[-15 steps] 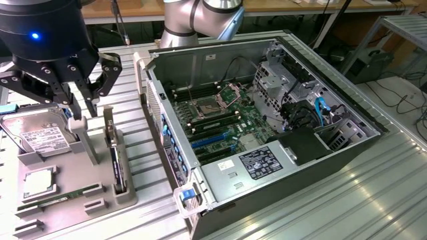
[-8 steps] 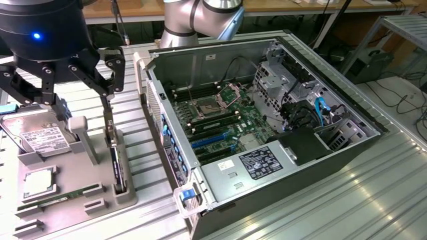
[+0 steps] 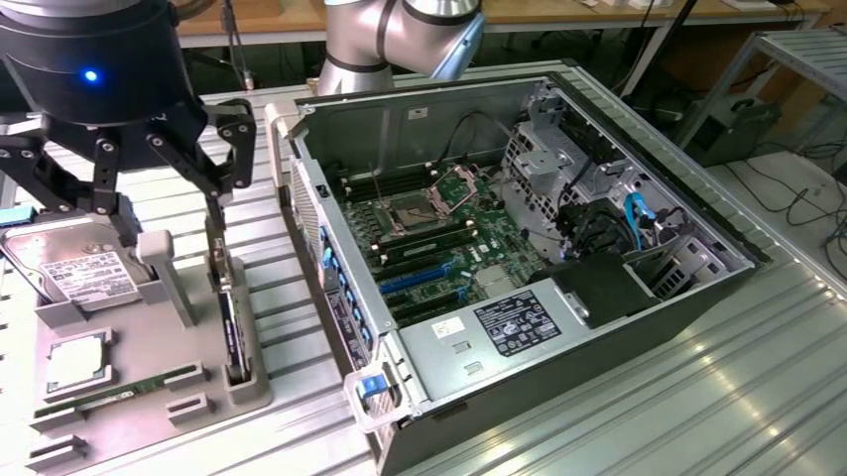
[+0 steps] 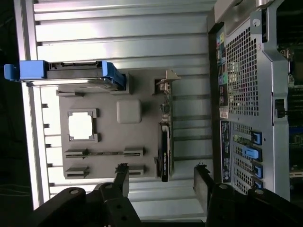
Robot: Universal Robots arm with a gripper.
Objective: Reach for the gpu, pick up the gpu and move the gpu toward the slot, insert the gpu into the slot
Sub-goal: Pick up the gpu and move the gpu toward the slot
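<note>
The reach step is underway: the pincer (image 3: pixel 173 213) is hovering wide open and empty above the gpu (image 3: pixel 233 317). The gpu is standing on edge in the grey holder (image 3: pixel 139 342), at 9 o'clock from the computer case (image 3: pixel 596 397). Gripping is calling for a straight descent, jaws straddling the thin card.

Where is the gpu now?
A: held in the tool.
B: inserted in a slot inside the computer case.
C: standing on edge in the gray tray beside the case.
C: the gpu stands on edge in the gray tray, and the open tool above holds nothing.
</note>
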